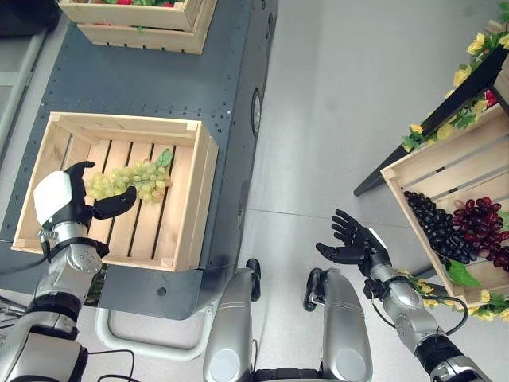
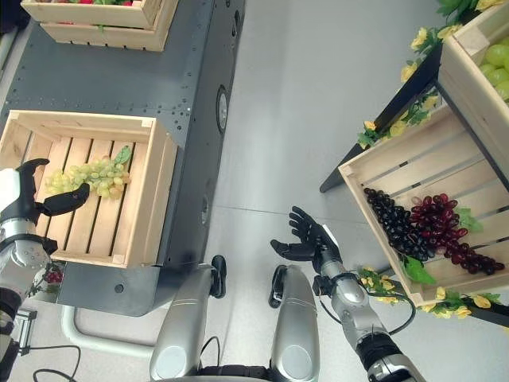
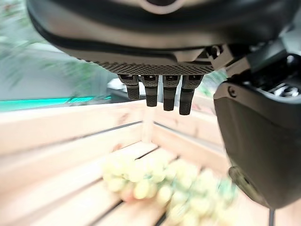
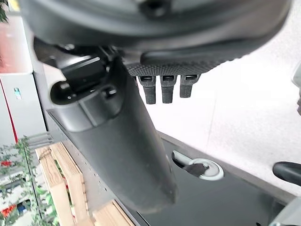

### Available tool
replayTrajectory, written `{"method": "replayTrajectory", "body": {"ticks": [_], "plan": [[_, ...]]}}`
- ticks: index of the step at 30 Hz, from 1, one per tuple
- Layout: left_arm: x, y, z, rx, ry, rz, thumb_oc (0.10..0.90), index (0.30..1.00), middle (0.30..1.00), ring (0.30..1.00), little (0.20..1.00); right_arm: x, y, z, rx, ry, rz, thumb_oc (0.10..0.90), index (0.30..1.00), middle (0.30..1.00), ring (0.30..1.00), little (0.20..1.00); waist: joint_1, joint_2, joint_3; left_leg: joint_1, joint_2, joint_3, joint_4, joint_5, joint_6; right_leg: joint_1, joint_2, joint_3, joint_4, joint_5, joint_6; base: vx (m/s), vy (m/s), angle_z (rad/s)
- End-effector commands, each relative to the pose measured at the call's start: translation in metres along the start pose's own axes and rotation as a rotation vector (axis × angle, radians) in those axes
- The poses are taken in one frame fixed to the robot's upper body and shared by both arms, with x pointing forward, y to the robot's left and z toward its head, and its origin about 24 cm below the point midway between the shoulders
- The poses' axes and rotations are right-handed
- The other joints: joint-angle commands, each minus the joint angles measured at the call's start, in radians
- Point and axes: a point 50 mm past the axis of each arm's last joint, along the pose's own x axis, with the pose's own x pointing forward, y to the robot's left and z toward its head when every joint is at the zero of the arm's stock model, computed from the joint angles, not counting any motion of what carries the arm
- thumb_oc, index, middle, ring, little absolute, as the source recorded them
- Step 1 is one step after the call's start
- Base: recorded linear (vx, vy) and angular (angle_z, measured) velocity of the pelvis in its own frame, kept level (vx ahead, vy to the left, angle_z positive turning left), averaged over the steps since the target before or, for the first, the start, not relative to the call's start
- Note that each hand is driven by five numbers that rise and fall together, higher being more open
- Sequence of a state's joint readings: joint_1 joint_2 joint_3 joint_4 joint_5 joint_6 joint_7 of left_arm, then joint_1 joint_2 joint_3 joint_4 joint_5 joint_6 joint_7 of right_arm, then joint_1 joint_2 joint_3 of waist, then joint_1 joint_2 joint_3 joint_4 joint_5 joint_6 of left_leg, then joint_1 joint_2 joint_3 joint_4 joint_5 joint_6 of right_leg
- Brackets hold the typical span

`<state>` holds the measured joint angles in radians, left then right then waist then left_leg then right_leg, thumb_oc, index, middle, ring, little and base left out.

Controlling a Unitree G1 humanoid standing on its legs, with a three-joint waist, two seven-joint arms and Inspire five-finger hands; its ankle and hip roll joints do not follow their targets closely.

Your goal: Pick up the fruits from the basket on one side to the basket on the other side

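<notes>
A bunch of green grapes with a leaf lies on the slats of the wooden crate on the dark platform at my left. My left hand hovers just over the crate's near left part, open, its thumb reaching toward the grapes without touching them; the grapes lie below its fingers. My right hand is open and empty above the floor, palm facing left. To the right, a tilted wooden crate holds dark purple grapes and red grapes.
Another wooden crate with fruit stands at the far end of the dark platform. A black stand with yellow flowers carries the right-hand crates. Light grey floor lies between the two sides.
</notes>
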<state>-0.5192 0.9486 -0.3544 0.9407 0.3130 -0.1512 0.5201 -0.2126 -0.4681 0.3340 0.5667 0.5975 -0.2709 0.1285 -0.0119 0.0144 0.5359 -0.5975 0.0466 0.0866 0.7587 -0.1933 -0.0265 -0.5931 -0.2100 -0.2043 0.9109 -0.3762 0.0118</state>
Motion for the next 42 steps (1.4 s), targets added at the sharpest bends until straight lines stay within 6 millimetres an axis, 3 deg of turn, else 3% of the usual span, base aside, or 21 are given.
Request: {"method": "replayTrajectory", "body": {"ticks": [1,11,19,26,33,42], "plan": [[0.026,0.062,0.002,0.146,-0.035,0.219,0.8,0.9,0.9,0.9,0.9,0.007,0.003,0.031,-0.027,-0.115,0.095,0.8,0.9,0.9,0.9,0.9,0.008,0.025,-0.016,0.057,-0.039,0.102,-0.007,-0.105,0.069,0.042,0.046,-0.011,-0.079,0.056,-0.032,-0.04,0.064,0.11],[0.044,0.081,0.018,0.393,-0.096,0.236,0.8,0.9,0.9,0.9,0.9,0.018,0.007,0.045,-0.024,-0.145,0.143,0.8,0.9,0.9,0.9,0.9,0.025,0.007,-0.016,-0.009,-0.024,0.1,-0.003,-0.1,0.075,-0.021,0.039,-0.04,-0.054,0.054,-0.027,-0.03,0.039,0.05],[0.051,0.101,0.006,0.643,0.027,0.247,0.8,0.9,0.9,0.9,0.9,0.021,-0.002,0.049,0.01,-0.154,0.125,0.8,0.9,0.9,0.9,0.9,0.035,-0.012,-0.016,-0.035,-0.019,0.086,-0.007,-0.096,0.075,-0.046,0.038,-0.05,-0.038,0.05,-0.029,-0.01,0.011,0.07],[0.051,0.116,-0.002,0.663,0.104,0.323,0.8,0.9,0.9,0.9,0.9,0.022,0.001,0.046,0.029,-0.153,0.134,0.8,0.9,0.9,0.9,0.9,0.044,-0.027,-0.016,-0.04,-0.016,0.082,-0.019,-0.092,0.074,-0.046,0.038,-0.059,-0.044,0.053,-0.028,0.0,0.0,0.01],[0.055,0.134,0.009,0.588,0.067,0.489,0.8,0.9,0.9,0.9,0.9,0.021,0.004,0.04,0.063,-0.151,0.149,0.8,0.9,0.9,0.9,0.9,0.048,-0.048,-0.016,-0.043,-0.012,0.077,-0.017,-0.1,0.079,-0.045,0.04,-0.067,-0.046,0.057,-0.024,0.0,0.0,0.05],[0.058,0.143,0.024,0.527,-0.002,0.586,0.8,0.9,0.9,0.9,0.9,0.02,0.008,0.036,0.08,-0.151,0.145,0.8,0.9,0.9,0.9,0.9,0.049,-0.067,-0.016,-0.061,-0.01,0.074,-0.013,-0.107,0.087,-0.062,0.045,-0.065,-0.047,0.068,-0.016,0.0,0.0,0.0]]}}
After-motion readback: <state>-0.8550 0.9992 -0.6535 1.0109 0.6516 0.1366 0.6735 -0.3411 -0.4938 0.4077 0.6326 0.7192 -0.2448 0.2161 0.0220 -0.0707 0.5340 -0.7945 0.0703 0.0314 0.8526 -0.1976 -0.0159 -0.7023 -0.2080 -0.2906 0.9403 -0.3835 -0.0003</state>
